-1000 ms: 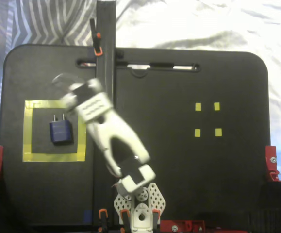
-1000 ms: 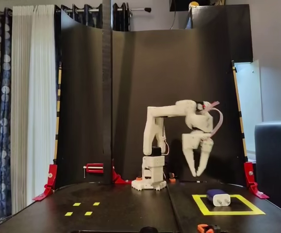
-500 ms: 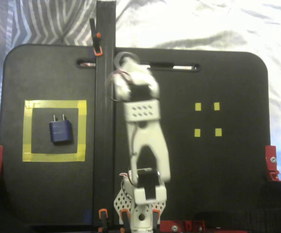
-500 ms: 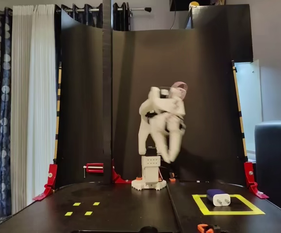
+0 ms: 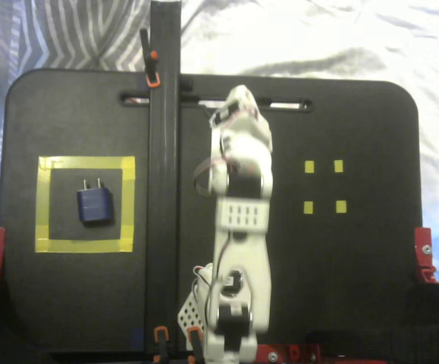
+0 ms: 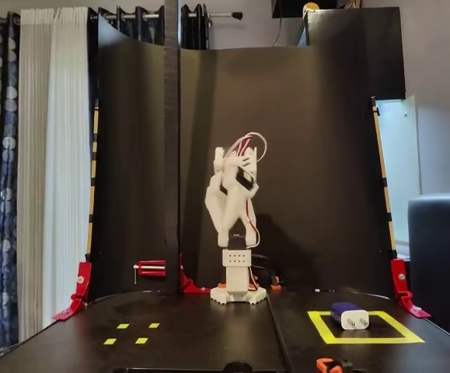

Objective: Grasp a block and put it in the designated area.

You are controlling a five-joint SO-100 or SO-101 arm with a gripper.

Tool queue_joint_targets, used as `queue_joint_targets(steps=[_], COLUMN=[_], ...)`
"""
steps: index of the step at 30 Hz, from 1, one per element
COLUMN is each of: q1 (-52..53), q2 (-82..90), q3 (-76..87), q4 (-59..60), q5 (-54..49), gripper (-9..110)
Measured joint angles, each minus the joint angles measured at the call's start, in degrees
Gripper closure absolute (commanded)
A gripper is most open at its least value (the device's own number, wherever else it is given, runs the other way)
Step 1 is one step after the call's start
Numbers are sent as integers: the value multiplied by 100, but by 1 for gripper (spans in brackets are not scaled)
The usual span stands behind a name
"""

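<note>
Now, item by item, from the arm outward.

Tool (image 6: 226, 231): folded down against the white arm (image 5: 238, 227) in the side-on fixed view, carrying nothing; whether its fingers are parted or together I cannot tell, since they blur into the arm's body. A second ago it hung with fingers spread just above and beside the taped square; half a second ago it was swinging back toward the middle; at present the whole arm stands tucked over its base (image 6: 238, 294), well apart from the square. In the top-down fixed view the tool cannot be picked out from the arm.

Block (image 5: 95, 205): dark blue plug adapter, lying flat inside the designated area (image 5: 45, 205), prongs pointing toward the far edge of the tabletop (image 5: 355, 258). Unmoved across all three moments.

Reading: block placed, arm retreating to rest. I judge the task essentially done, with nothing left but the arm settling.

What each view adds:
- Top-down fixed view: the block (image 6: 349, 316) sits clear of all four tape sides, slightly toward the right of the square; four small yellow tape squares (image 5: 324, 186) lie on the opposite half; a flat black strip lies between the two halves.
- Side-on fixed view: the arm's height and fold, its red wiring loop at top, the block's pale prong end, the designated area (image 6: 368, 339) seen edge-on, and the curved black backdrop (image 6: 310, 155).
</note>
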Motion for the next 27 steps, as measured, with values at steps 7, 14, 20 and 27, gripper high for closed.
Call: queue_joint_targets(steps=[7, 14, 20, 27], q1=[-9, -88, -193, -246], q2=[1134, 2215, 3129, 4315], q3=[1028, 1811, 2558, 3612], q4=[-571, -826, -826, -791], q5=[650, 1828, 2927, 3999], gripper=[102, 102, 102, 102])
